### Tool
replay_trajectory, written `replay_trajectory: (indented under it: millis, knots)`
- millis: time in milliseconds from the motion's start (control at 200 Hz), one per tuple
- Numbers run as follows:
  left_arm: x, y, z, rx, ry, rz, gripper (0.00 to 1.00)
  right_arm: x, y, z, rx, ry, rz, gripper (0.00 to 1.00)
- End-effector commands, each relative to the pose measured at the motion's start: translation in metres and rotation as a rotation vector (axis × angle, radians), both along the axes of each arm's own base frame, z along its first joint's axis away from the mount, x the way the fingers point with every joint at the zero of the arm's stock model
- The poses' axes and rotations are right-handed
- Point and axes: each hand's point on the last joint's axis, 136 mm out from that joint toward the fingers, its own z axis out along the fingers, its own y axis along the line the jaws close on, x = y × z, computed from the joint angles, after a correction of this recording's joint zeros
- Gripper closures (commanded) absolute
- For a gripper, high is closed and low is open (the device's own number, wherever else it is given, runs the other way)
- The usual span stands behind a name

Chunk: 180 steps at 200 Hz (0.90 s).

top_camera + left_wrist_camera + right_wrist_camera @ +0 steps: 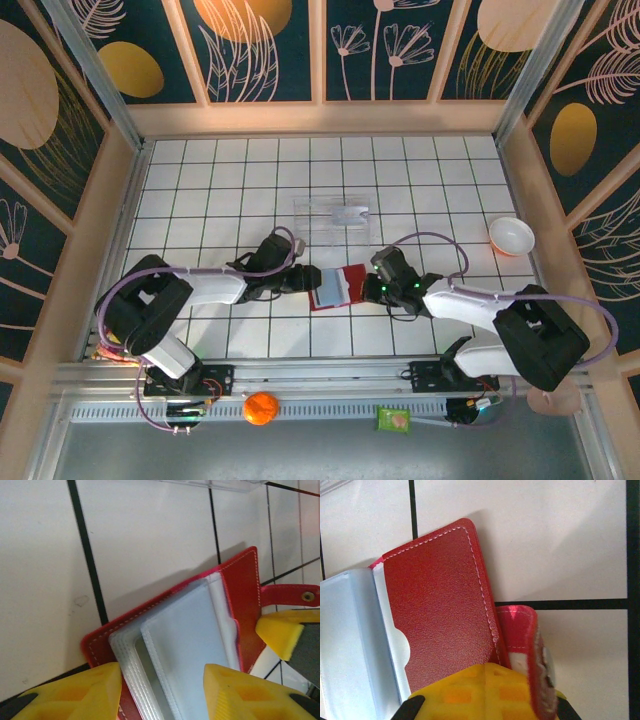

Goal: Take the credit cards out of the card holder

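The card holder [335, 287] lies open on the white tiles, red outside with pale blue plastic sleeves [182, 645] inside. My left gripper [162, 692] is open, its yellow fingertips [100, 690] straddling the stack of sleeves from the wallet's left end. My right gripper [490, 692] is shut, and its joined yellow tips rest on the edge of the red flap [440, 605], next to the curled snap tab [522, 640]. I cannot make out any credit cards in the sleeves. A pale silvery rectangle, maybe a card [352, 214], lies in the clear tray.
The clear plastic tray [318, 222] sits just beyond the wallet. A white bowl [511, 235] stands at the right. An orange ball [260, 408] and a green packet [393, 419] lie on the front rail. Wooden walls enclose the tiled table.
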Motion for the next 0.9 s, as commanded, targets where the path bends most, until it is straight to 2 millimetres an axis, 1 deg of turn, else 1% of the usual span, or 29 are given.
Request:
replay_trajectory:
  millis: [0, 60, 120, 195, 225, 255, 340, 400, 470, 611, 691, 791, 896]
  knots:
    - [-0.006, -0.012, 0.021, -0.112, -0.006, -0.024, 0.55, -0.002, 0.002, -0.005, -0.027, 0.017, 0.017, 1.0]
    - [-0.004, -0.009, 0.017, -0.088, 0.002, -0.005, 0.56, -0.002, 0.003, -0.006, -0.029, 0.02, 0.018, 1.0]
    - [-0.001, 0.005, 0.007, 0.014, 0.014, 0.037, 0.58, -0.001, 0.003, -0.006, -0.029, 0.02, 0.017, 1.0]
    - [-0.001, 0.02, 0.001, 0.085, 0.011, 0.074, 0.5, -0.001, 0.003, -0.005, -0.028, 0.015, 0.017, 1.0]
    - [-0.003, 0.022, 0.001, 0.09, 0.012, 0.078, 0.49, -0.001, 0.002, -0.005, -0.029, 0.016, 0.017, 1.0]
    - [-0.004, 0.023, -0.001, 0.098, 0.02, 0.078, 0.5, -0.001, 0.003, -0.006, -0.028, 0.017, 0.017, 1.0]
    - [-0.009, 0.027, -0.009, 0.125, 0.054, 0.082, 0.54, -0.001, 0.003, -0.006, -0.027, 0.018, 0.019, 1.0]
    - [-0.01, 0.028, -0.013, 0.12, 0.064, 0.083, 0.56, -0.001, 0.004, -0.006, -0.025, 0.017, 0.02, 1.0]
    - [-0.011, 0.022, -0.016, 0.104, 0.076, 0.069, 0.62, 0.0, 0.005, -0.005, -0.023, 0.015, 0.023, 1.0]
    - [-0.01, 0.014, -0.02, 0.071, 0.095, 0.059, 0.68, 0.001, 0.006, -0.003, -0.022, 0.01, 0.024, 1.0]
    - [-0.01, 0.012, -0.018, 0.056, 0.094, 0.056, 0.75, 0.001, 0.006, -0.003, -0.023, 0.008, 0.022, 1.0]
    - [-0.008, 0.011, -0.016, 0.047, 0.087, 0.063, 0.79, 0.001, 0.006, -0.003, -0.021, 0.01, 0.024, 1.0]
    - [-0.005, 0.006, -0.01, 0.004, 0.077, 0.072, 0.84, -0.001, 0.007, -0.004, -0.023, 0.014, 0.027, 1.0]
